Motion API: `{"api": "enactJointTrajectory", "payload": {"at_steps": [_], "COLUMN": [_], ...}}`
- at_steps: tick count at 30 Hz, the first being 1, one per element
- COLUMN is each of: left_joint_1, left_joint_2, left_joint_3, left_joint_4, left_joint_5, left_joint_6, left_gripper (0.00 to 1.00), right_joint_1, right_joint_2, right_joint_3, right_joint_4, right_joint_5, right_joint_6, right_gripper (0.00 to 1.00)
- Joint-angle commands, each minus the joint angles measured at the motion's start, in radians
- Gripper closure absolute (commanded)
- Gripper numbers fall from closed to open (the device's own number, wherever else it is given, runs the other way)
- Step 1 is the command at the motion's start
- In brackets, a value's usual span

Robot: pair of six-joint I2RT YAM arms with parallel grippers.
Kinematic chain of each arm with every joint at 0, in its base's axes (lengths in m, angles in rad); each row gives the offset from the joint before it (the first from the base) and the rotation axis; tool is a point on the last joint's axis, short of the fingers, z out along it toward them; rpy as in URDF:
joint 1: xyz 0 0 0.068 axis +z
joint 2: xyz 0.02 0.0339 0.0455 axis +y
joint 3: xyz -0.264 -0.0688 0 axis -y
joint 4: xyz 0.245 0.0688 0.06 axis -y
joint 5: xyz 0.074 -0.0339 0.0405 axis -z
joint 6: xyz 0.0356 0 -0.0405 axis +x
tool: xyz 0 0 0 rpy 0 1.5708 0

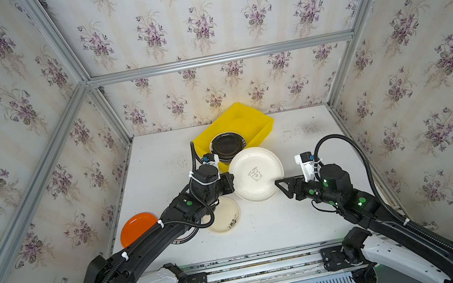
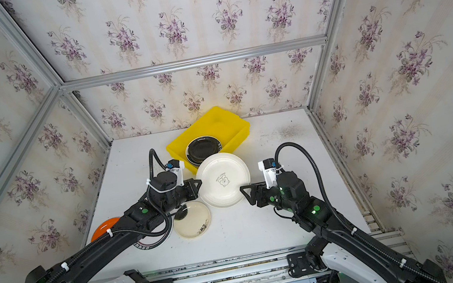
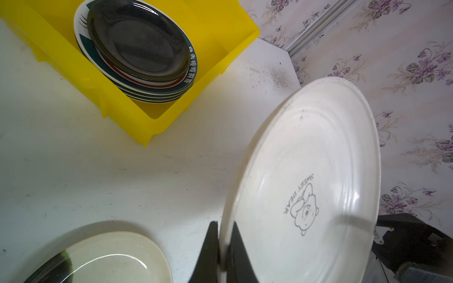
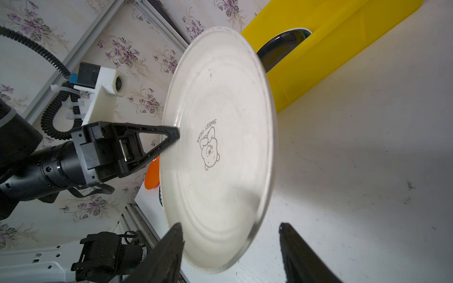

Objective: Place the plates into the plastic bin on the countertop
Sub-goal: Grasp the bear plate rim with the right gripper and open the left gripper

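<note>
Operator: Plates, from the top views first: where do they lie?

Observer: In both top views a large round white plate with a bear drawing (image 1: pixel 256 174) is held over the white bench (image 1: pixel 281 227). Its far edge overlaps the near corner of the bright yellow rectangular plastic bin (image 1: pixel 246 119). A stack topped by a glossy black round plate (image 1: pixel 226 144) sits inside that bin. On the bench lie a cream round plate with a dark sprig (image 1: pixel 225 215), partly under the left arm, and a flat orange round plate (image 1: pixel 136 227) near the left edge.

Operator: Left wrist view?

Observer: The left end effector (image 3: pixel 223 227) is clenched on the white plate's rim, one finger on each face. The black plate rests on white plates with dark green rims (image 3: pixel 188 71), all within the bin.

Operator: And the right wrist view?

Observer: The right end effector (image 4: pixel 230 227) is released. Its fingers stand spread astride the rim across from the left's grip, one just beside the edge and the other well clear of it. The plate is tilted above the bench, with the bin just behind it.
</note>
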Motion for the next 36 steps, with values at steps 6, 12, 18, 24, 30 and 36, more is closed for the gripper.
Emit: {"api": "enactJointTrajectory", "payload": {"at_steps": [6,12,18,24,30,36], "left_joint_1": [-0.035,-0.055,-0.056,-0.056,-0.056,-0.053], "left_joint_2": [-0.001,-0.03,-0.029,-0.032,-0.065,-0.134], "left_joint_3": [0.01,-0.006,-0.011,-0.017,-0.026,-0.059], "left_joint_4": [0.042,0.068,0.069,0.069,0.067,0.067], "left_joint_5": [-0.041,-0.045,-0.041,-0.043,-0.068,-0.123], "left_joint_6": [0.01,0.025,0.021,0.021,0.045,0.051], "left_gripper": [1.0,1.0,0.95,0.3,0.0,0.0], "right_joint_1": [-0.002,-0.002,-0.002,-0.002,-0.002,-0.002], "right_joint_2": [0.005,0.008,0.01,0.01,0.014,0.087], "right_joint_3": [0.0,0.001,0.005,0.017,0.033,0.079], "right_joint_4": [-0.01,-0.02,-0.03,-0.049,-0.068,-0.073], "right_joint_5": [0.062,0.074,0.089,0.104,0.125,0.14], "right_joint_6": [-0.018,-0.015,-0.009,-0.007,-0.01,-0.028], "right_gripper": [0.66,0.88,1.0,1.0,1.0,1.0]}}
